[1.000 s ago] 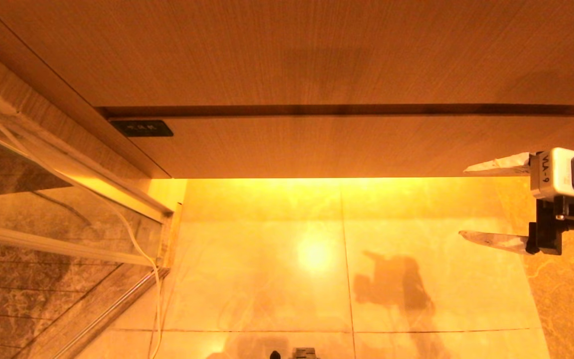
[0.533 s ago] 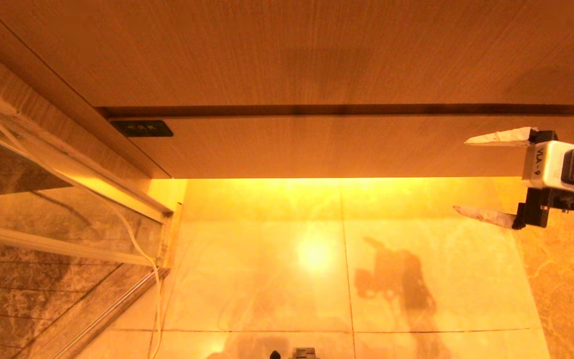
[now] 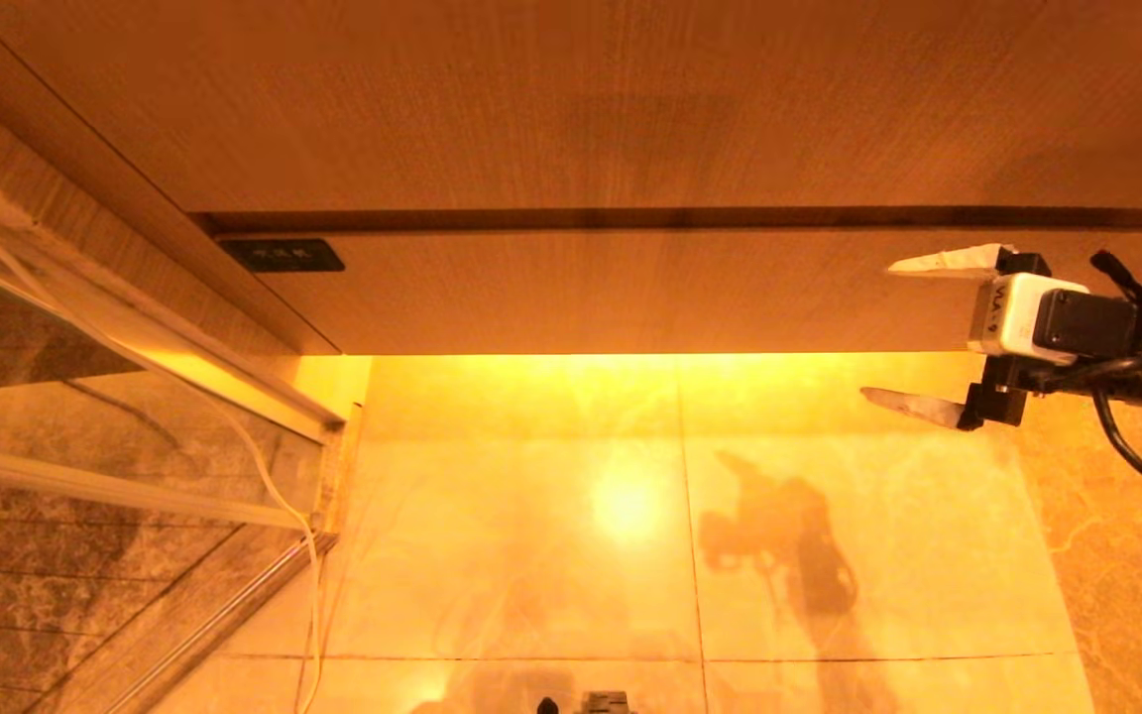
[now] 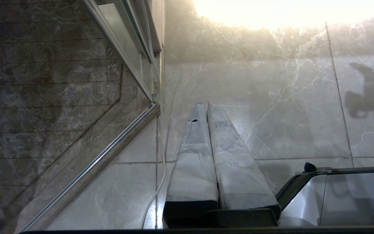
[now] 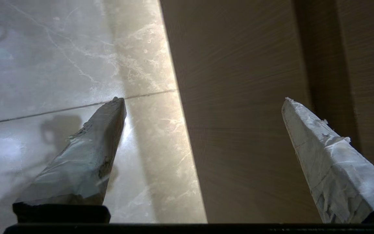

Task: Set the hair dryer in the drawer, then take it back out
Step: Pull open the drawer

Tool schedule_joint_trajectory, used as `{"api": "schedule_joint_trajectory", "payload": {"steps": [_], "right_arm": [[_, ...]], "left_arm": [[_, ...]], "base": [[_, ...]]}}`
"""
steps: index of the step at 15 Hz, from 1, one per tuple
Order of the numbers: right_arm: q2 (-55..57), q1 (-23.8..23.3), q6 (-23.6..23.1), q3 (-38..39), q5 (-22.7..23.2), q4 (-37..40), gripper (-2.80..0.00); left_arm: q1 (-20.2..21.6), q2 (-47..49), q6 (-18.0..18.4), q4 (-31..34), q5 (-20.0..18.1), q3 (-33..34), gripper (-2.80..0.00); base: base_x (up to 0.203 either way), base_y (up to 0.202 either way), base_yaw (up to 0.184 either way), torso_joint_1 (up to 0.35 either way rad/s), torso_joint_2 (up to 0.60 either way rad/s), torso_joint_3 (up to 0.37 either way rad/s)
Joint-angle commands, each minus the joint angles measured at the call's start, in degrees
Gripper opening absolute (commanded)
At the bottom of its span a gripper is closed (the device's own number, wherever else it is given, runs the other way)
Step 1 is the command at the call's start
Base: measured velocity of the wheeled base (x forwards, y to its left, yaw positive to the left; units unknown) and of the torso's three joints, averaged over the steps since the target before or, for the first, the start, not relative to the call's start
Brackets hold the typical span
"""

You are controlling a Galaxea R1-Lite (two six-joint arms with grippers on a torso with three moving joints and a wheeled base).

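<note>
The drawer (image 3: 581, 293) is a wide light wood-grain front with a small dark label (image 3: 282, 255) at its left end, and it sits closed under a dark gap. The hair dryer is out of view. My right gripper (image 3: 876, 330) hovers at the drawer's right end, open and empty. One of its fingers (image 3: 943, 261) lies over the drawer front and the other over the floor. In the right wrist view the right gripper (image 5: 202, 99) straddles the lower edge of the drawer (image 5: 245, 130). My left gripper (image 4: 203, 105) is parked, shut and pointing at the floor.
A plain wood panel (image 3: 571, 99) sits above the drawer. A glass partition with a metal frame (image 3: 125, 486) stands at the left, and a white cable (image 3: 284, 516) runs down beside it. Glossy marble floor tiles (image 3: 531, 555) lie below. Part of my base (image 4: 336, 195) shows by the left gripper.
My right gripper has moved left and up, further over the drawer front. Its fingers stayed spread. The drawer and the left arm have not moved.
</note>
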Motion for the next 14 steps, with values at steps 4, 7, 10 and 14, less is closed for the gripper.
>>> {"api": "schedule_joint_trajectory", "payload": {"steps": [4,7,10,14], "right_arm": [[4.95,0.01,2.06,-0.65,-0.01,-8.18,0.0],[4.16,0.01,3.46,0.14,-0.14,-7.53,0.0],[5.27,0.01,3.55,-0.46,-1.46,-9.13,0.0],[6.86,0.01,4.08,-0.37,-4.65,-15.11,0.0]], "left_arm": [[0.0,0.0,0.03,-0.01,-0.01,0.09,-2.8],[0.0,0.0,0.05,-0.01,-0.01,0.09,-2.8],[0.0,0.0,-0.04,-0.01,-0.01,0.09,-2.8],[0.0,0.0,-0.04,-0.01,-0.01,0.09,-2.8]], "base": [[0.0,0.0,0.0,0.0,0.0,0.0],[0.0,0.0,0.0,0.0,0.0,0.0],[0.0,0.0,0.0,0.0,0.0,0.0],[0.0,0.0,0.0,0.0,0.0,0.0]]}}
